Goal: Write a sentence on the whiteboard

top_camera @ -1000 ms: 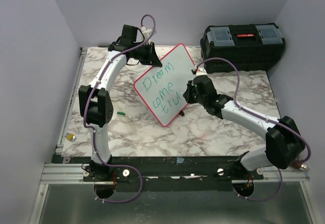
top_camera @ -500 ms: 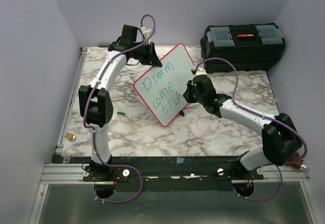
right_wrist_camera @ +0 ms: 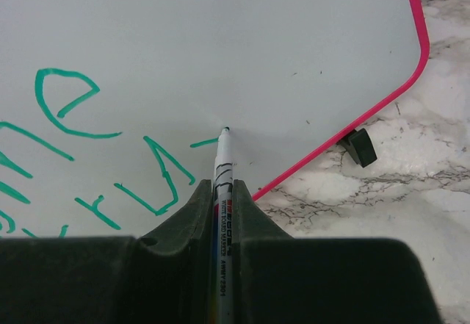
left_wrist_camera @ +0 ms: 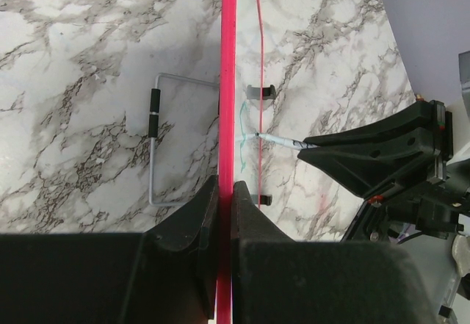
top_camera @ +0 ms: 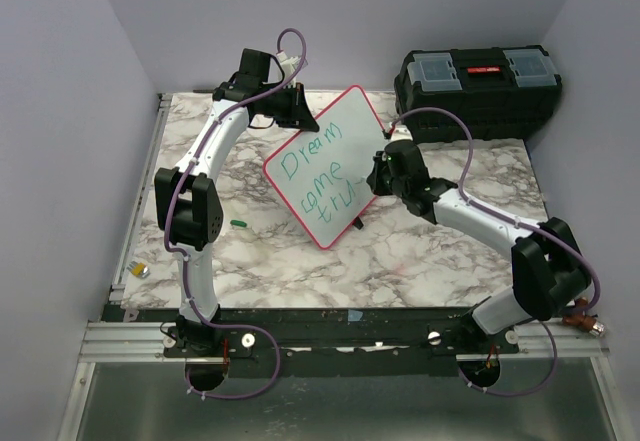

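Left gripper [top_camera: 297, 111] [left_wrist_camera: 225, 188]: pressed together on the pink rim of the whiteboard [top_camera: 335, 146] [left_wrist_camera: 228, 59] [right_wrist_camera: 242, 37], at its far upper edge. Props it tilted over the far middle of the table [top_camera: 430, 261], lowest corner toward the table's centre.

Right gripper [top_camera: 378, 176] [right_wrist_camera: 222, 188]: pinches a marker [right_wrist_camera: 222, 159] [left_wrist_camera: 281, 141], fingers tight on the barrel. Sets the tip against the white face, close to the whiteboard's right edge.

Sentence [top_camera: 315, 176] [right_wrist_camera: 66, 103]: green, reads "Dream", "come", "tru" on three rows, plus a short stroke ending at the marker tip.

Behind the whiteboard, from the left wrist: a grey wire stand [left_wrist_camera: 152, 148] and black clips [left_wrist_camera: 261, 91].

At the table's far right corner: a black toolbox [top_camera: 478, 81], apart from the whiteboard.

Toward the left edge, just beside the left arm: a small green cap [top_camera: 238, 223].
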Tool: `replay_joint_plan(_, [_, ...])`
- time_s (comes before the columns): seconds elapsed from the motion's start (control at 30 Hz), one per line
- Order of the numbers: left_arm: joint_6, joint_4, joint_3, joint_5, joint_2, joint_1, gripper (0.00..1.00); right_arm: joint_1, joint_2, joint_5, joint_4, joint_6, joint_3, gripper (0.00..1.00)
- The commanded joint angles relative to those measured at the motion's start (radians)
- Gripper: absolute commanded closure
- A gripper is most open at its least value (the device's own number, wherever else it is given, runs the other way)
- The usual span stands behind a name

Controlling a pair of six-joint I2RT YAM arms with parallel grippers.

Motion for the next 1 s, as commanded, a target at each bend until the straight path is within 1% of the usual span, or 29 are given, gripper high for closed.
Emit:
replay_joint_plan(0.0, [0.043, -0.03, -0.009, -0.045, -0.016, -0.023, 1.0, -0.005, 0.03, -0.032, 0.008, -0.017, 0.053, 0.99])
replay_joint_plan(0.5, [0.045, -0.031, -0.006, -0.047, -0.009, -0.023, 1.0, -0.006, 0.025, -0.228, 0.038, 0.001, 0.02, 0.99])
replay_joint_plan(0.73, [0.045, -0.034, -0.005, -0.047, -0.01, -0.023, 1.0, -0.006, 0.015, -0.259, 0.026, 0.004, -0.01, 0.99])
replay_joint_plan(0.97, [0.045, -0.034, -0.005, -0.049, -0.013, -0.023, 1.0, -0.007, 0.01, -0.258, 0.021, 0.007, -0.054, 0.99])
